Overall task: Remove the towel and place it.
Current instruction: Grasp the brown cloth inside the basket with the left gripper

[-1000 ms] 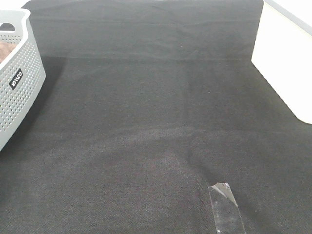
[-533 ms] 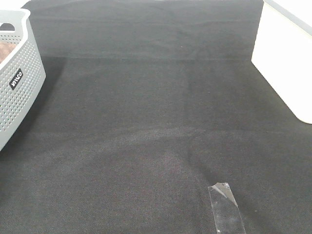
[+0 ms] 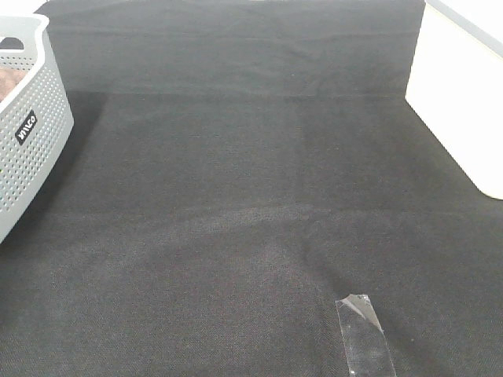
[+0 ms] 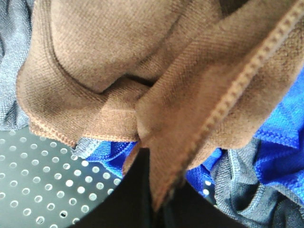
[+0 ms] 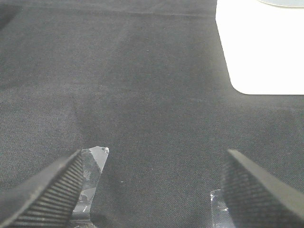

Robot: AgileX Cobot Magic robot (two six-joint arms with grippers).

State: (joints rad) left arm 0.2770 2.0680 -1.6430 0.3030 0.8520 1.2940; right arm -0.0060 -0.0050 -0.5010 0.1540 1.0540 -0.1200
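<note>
The brown towel with a stitched hem fills the left wrist view, bunched in folds. A fold of it hangs down between the dark fingers of my left gripper, which is shut on it. It lies over blue and grey cloths inside the perforated grey basket. In the high view only a sliver of brown shows inside the basket at the far left; neither gripper shows there. My right gripper is open and empty, well above the black table cloth.
A white block stands at the right edge and also shows in the right wrist view. A strip of clear tape lies on the black cloth near the front; tape pieces lie by the right fingers.
</note>
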